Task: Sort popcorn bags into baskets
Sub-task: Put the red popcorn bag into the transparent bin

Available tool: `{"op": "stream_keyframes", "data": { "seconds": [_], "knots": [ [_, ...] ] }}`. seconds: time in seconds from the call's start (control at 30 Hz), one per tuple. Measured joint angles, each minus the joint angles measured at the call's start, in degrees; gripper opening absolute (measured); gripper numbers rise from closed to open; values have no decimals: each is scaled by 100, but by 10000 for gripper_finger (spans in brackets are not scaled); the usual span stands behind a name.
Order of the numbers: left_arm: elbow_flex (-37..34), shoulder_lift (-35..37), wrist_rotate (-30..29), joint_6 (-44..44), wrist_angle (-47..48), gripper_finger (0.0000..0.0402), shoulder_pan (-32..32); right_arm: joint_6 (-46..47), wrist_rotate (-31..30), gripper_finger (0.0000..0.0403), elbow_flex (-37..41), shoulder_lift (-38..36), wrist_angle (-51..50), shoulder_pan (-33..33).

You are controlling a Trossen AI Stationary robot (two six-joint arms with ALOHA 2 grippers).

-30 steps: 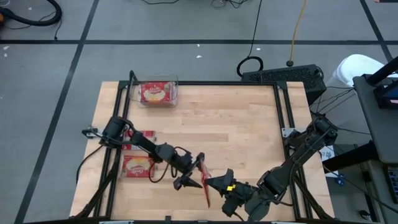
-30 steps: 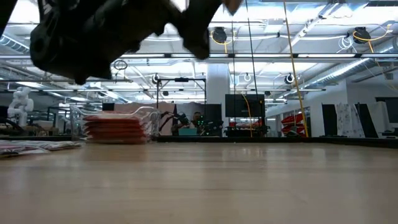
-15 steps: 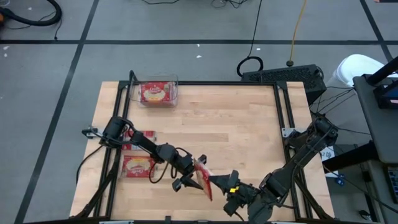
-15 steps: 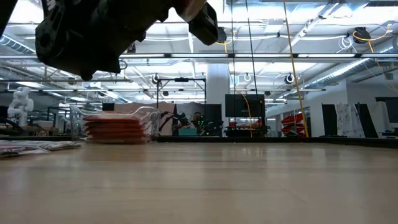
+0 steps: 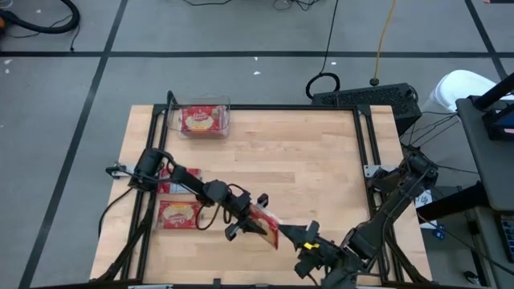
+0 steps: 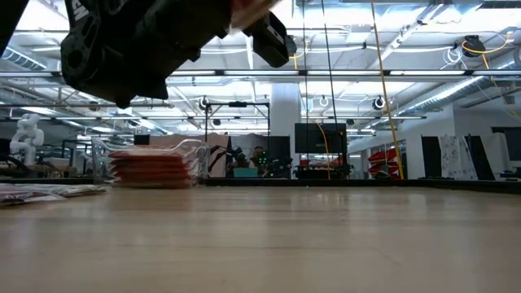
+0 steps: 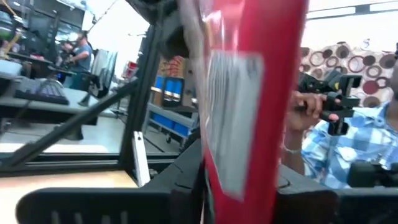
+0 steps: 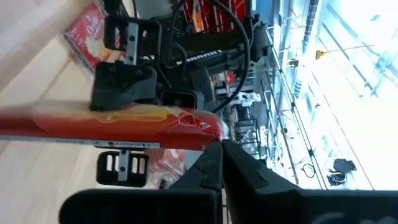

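Left end effector (image 5: 245,225) is clamped on one popcorn bag (image 5: 266,227), held above the near middle of the bench (image 5: 305,160). Right end effector (image 5: 306,236) touches the bag's other end; grip: cannot tell. Over the last second the bag tilted flatter and the right arm drew back: likely a handover to the left. Basket (image 5: 202,120) sits far-left, well apart.

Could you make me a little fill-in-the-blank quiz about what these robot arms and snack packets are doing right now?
1. The flat red popcorn packet is held above the table between ____ grippers.
2. The small clear plastic bin stands at the table's far ____ corner.
3. The packets in that bin lie in a ____.
4. The left gripper and right gripper meet near the table's ____ edge.

Missing words: two; left; stack; near
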State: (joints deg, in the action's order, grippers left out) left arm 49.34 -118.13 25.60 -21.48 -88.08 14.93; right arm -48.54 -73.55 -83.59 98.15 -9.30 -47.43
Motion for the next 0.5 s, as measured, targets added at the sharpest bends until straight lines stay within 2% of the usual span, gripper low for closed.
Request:
{"op": "stream_keyframes", "data": {
  "seconds": [0.13,0.3,0.4,0.5],
  "knots": [
    [0,6,-28,1,-165,118,-47,21,-22,0,-1,-20,-71,-82],
    [0,24,-39,-21,-161,168,-128,470,-21,0,0,-149,-447,-108],
    [0,25,-74,-27,-139,176,-156,793,-23,0,0,-223,-749,-106],
    [0,26,-98,-130,-140,167,-149,955,-22,0,0,-277,-945,-108]
  ]
}}
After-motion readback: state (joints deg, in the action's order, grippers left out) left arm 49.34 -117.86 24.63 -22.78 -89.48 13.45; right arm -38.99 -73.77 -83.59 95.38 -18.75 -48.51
